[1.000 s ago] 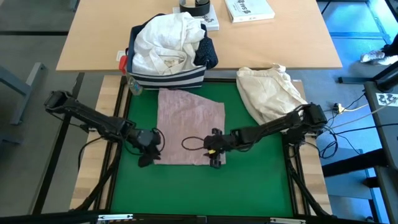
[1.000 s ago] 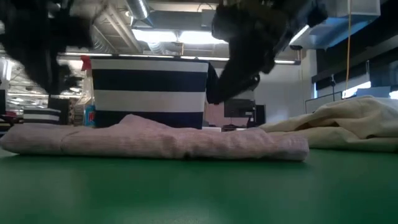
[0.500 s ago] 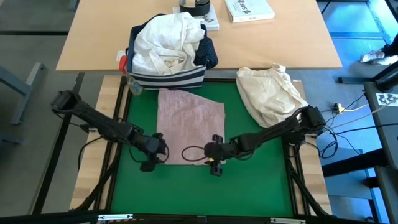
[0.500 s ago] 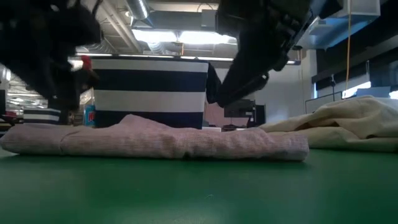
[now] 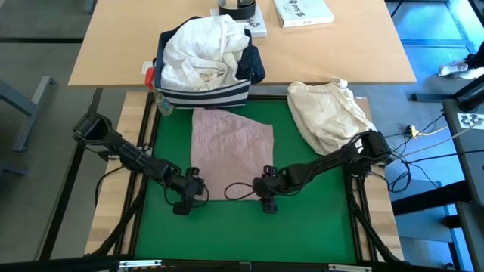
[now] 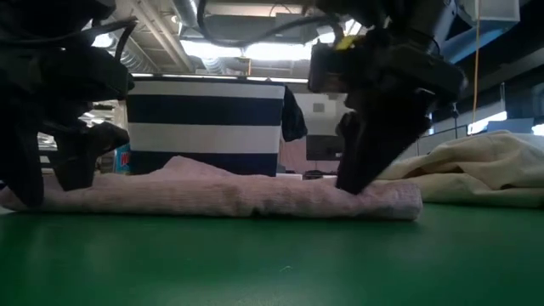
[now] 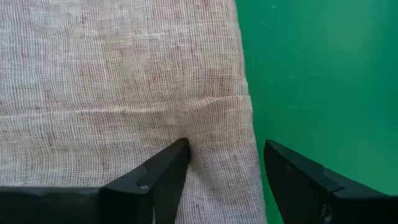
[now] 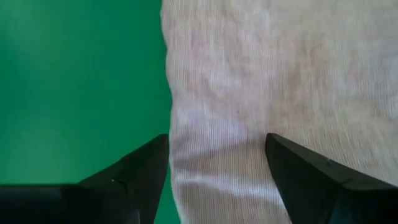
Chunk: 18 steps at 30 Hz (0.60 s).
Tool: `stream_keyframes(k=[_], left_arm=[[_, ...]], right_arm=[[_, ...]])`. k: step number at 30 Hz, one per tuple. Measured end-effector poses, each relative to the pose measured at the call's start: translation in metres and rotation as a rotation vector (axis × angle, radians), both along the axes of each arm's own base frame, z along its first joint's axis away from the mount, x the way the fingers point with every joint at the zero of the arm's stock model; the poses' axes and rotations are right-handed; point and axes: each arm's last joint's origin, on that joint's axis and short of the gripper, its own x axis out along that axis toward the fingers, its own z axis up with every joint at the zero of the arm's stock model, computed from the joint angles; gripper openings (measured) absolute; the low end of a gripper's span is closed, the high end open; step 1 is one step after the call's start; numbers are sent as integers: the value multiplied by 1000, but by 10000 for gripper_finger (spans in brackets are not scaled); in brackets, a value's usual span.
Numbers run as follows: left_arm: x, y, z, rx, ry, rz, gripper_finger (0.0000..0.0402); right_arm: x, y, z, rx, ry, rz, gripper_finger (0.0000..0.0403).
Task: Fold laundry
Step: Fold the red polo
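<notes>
The pale pink top [image 5: 231,149] lies flat on the green mat [image 5: 310,219], folded into a rough rectangle. My left gripper [image 5: 185,198] is down at its near left corner and my right gripper [image 5: 266,196] at its near right corner. Both are open and point steeply down. In the left wrist view one finger [image 7: 163,171] stands over the cloth and the other [image 7: 292,177] over bare mat, with the top's near edge [image 7: 247,143] between them. The right gripper [image 8: 217,171] straddles the near edge [image 8: 169,124] the same way. A white shirt [image 5: 198,47] lies heaped in the bin. My left gripper comes at the top's near left corner [image 6: 51,191] from above with its fingers on either side of the edge. Whether it touches the cloth, I cannot tell. My right gripper is lowered onto the near right corner [image 6: 374,194] from above. Whether it touches the cloth, I cannot tell.
A navy bin with white stripes [image 5: 203,92] stands at the mat's far edge. A spray bottle [image 5: 154,89] is beside it. A cream-beige cloth bundle [image 5: 327,113] lies at the far right of the mat. A book [image 5: 302,10] lies on the wooden table behind.
Both grippers have come toward the table's near edge and gone down, from above the top's near part to its two near corners. The left gripper has also rolled about its own line. The pink top has not moved.
</notes>
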Motion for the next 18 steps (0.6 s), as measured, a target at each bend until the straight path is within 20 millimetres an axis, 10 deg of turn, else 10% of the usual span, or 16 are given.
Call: stream_keyframes(k=[12, 18], left_arm=[[-3, -4, -4, 78, -5, -6, 158], [-3, -6, -7, 131, -14, 4, 75]], right_arm=[[-5, 10, -23, -137, 85, 36, 260], [-5, 11, -27, -154, 96, 55, 171]])
